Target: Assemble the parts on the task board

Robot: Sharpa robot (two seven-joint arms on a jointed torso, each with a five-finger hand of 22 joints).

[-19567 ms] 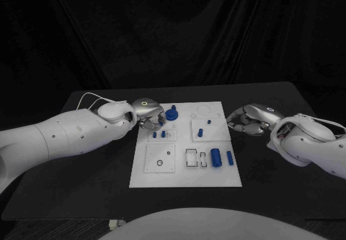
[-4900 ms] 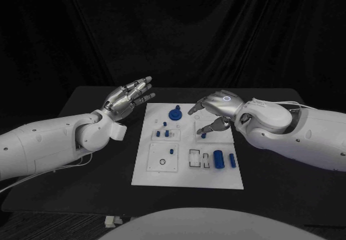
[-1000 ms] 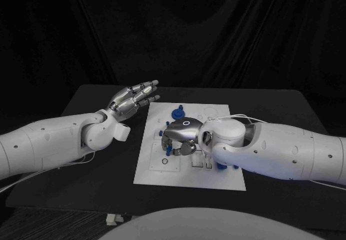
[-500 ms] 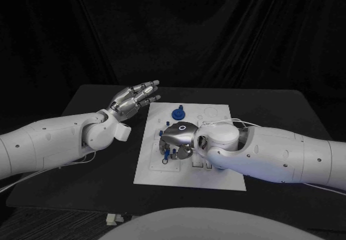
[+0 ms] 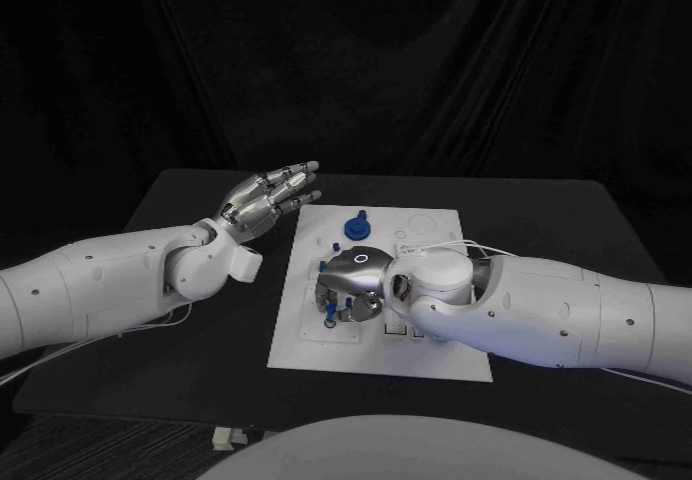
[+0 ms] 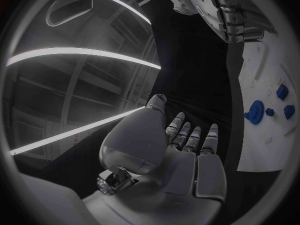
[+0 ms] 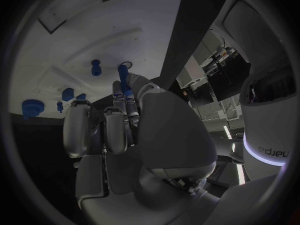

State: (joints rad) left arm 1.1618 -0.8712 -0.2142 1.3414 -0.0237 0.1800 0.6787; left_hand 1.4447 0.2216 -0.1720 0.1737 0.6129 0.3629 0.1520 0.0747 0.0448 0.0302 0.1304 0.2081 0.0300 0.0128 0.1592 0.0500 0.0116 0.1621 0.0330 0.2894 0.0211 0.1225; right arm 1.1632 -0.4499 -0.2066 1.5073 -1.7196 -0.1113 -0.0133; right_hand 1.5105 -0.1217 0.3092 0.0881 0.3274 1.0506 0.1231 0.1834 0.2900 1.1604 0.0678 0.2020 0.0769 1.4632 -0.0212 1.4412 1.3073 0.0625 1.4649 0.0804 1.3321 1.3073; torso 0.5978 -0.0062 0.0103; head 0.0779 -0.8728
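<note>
Right hand (image 5: 353, 275) hides task board (image 5: 433, 355) middle; grasp unclear.

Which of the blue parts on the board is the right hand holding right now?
The slim blue peg, pinched between the right hand's fingers just above the task board. The other blue parts, like the big round knob at the board's far end, sit untouched.

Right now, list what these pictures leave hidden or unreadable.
- Head view: the silver right hand and its white arm cover the middle of the white task board; the parts beneath are hidden.
- Right wrist view: a slim blue peg sits at the fingertips; whether it is seated is unclear.
- Raised silver left hand: open, holding nothing.
</note>
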